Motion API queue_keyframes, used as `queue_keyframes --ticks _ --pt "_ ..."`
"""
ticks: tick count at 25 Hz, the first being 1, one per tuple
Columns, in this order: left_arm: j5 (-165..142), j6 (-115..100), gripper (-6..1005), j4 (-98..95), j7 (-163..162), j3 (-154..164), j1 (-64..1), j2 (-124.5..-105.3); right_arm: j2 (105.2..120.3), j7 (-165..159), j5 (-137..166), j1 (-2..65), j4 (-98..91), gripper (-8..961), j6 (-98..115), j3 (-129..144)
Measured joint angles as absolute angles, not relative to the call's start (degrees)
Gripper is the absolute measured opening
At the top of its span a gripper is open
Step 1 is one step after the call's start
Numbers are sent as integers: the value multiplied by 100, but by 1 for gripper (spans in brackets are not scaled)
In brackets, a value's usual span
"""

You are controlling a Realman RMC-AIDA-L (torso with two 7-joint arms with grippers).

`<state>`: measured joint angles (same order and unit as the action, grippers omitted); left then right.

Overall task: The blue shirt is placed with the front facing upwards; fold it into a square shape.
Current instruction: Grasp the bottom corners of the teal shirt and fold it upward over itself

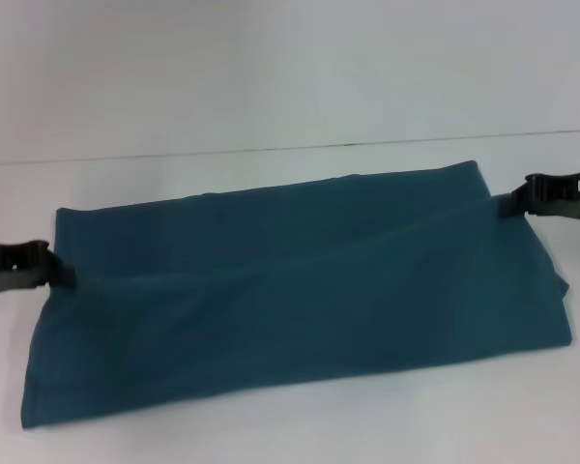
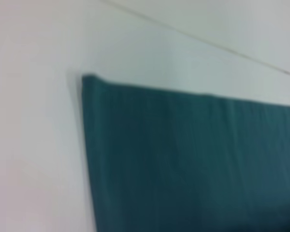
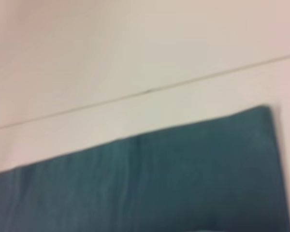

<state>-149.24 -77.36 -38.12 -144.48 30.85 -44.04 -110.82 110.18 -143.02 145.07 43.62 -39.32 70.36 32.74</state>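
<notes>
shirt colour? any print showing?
The blue shirt is plain dark teal; no print visible. Head view shows it best.

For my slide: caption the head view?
Teal-blue cotton shirt folded into a wide band, left tool and right tool at its ends.

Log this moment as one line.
shirt: folded band on table | left tool: at left edge | right tool: at right edge

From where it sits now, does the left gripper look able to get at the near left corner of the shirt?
Probably yes. The left gripper sits at the blue shirt's left edge, and only cloth lies between it and that corner.
</notes>
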Motion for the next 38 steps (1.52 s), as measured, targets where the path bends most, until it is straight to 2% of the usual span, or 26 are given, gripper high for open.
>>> queue_keyframes --ticks 12,18,38 --pt "-14956 -6574 33 -3445 -14624 3240 -4837 -11086 11047 -14524 14604 4807 -3365 34 5750 3922" --pt "-14959 -6121 34 -3431 -14684 3381 -4911 -11107 11084 -15021 15387 5137 -3263 34 5266 4203" --pt "-14968 -4933 34 -2988 -14684 3680 -5091 -11174 11192 -15238 16024 5603 -2735 35 4122 4657"
